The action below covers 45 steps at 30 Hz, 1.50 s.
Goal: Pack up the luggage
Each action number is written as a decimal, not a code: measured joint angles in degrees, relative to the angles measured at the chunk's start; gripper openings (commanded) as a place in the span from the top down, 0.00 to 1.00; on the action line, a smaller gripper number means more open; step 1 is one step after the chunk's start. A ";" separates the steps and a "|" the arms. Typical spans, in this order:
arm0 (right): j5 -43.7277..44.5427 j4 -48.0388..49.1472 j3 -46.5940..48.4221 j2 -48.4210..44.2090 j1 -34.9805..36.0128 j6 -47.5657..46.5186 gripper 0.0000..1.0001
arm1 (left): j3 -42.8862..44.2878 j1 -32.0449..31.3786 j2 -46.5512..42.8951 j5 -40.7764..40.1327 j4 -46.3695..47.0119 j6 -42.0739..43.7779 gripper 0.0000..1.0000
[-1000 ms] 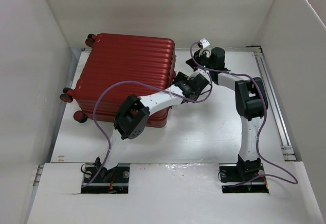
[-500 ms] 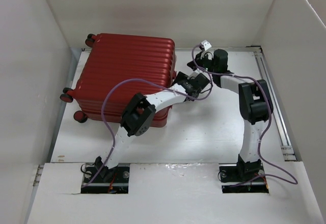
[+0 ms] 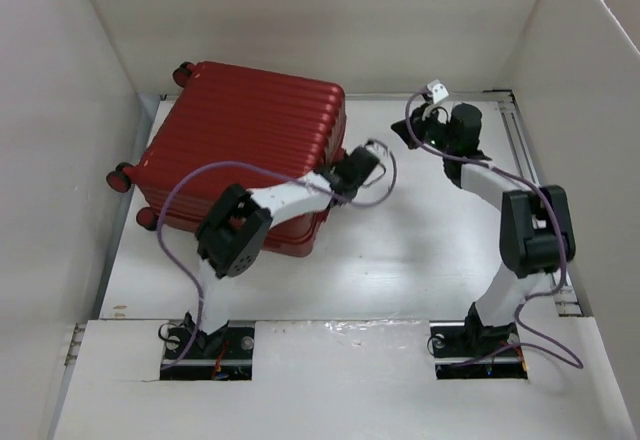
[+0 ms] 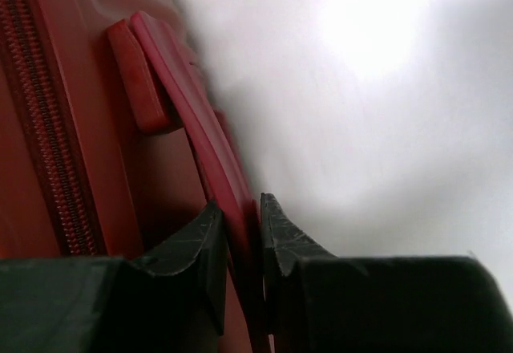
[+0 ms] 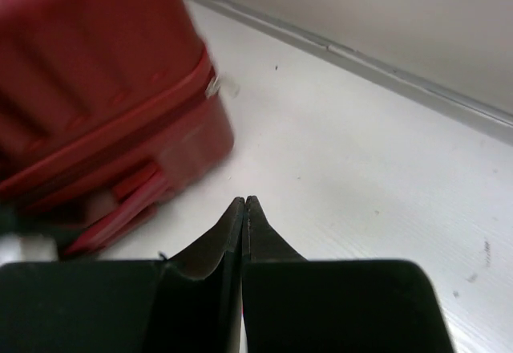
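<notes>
The luggage point(image 3: 245, 135) lies shut on the white table at the back left, a dark-red ribbed hard shell with small black wheels point(image 3: 120, 174) on its left side. My left gripper point(image 3: 347, 168) is at its right side. In the left wrist view the left gripper point(image 4: 240, 206) is shut on the red side handle point(image 4: 188, 104), beside the zipper point(image 4: 40, 128). My right gripper point(image 3: 420, 128) hangs to the right of the luggage point(image 5: 96, 88), apart from it. In the right wrist view the right gripper point(image 5: 243, 200) is shut on nothing, above bare table.
White walls enclose the table on the left, back and right. A metal rail point(image 3: 532, 180) runs along the right edge. A raised white board point(image 3: 330, 380) covers the near edge around both arm bases.
My left gripper has shut on the luggage's side handle, and the luggage has shifted left and turned a little. The right arm has drawn back to the right, away from the luggage.
</notes>
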 measured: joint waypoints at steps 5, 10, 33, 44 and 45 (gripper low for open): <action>0.09 -0.09 -8.28 -10.14 -1.88 0.55 1.00 | -23.91 -7.72 -17.55 0.98 3.74 19.76 1.00; 1.55 -3.56 -17.14 -20.15 1.07 -0.85 0.96 | -46.14 -18.93 -43.04 6.45 -4.07 35.01 1.00; 28.26 -29.94 -42.16 -57.70 45.90 14.03 0.31 | -53.90 -23.78 -63.78 16.15 -21.92 42.99 1.00; 42.10 -18.23 -45.40 -50.25 52.54 20.76 0.37 | -52.96 -23.71 -62.93 15.89 -22.56 41.03 1.00; 43.19 -16.94 -45.40 -49.77 53.27 21.11 0.37 | -52.94 -23.71 -62.93 15.85 -22.56 40.89 1.00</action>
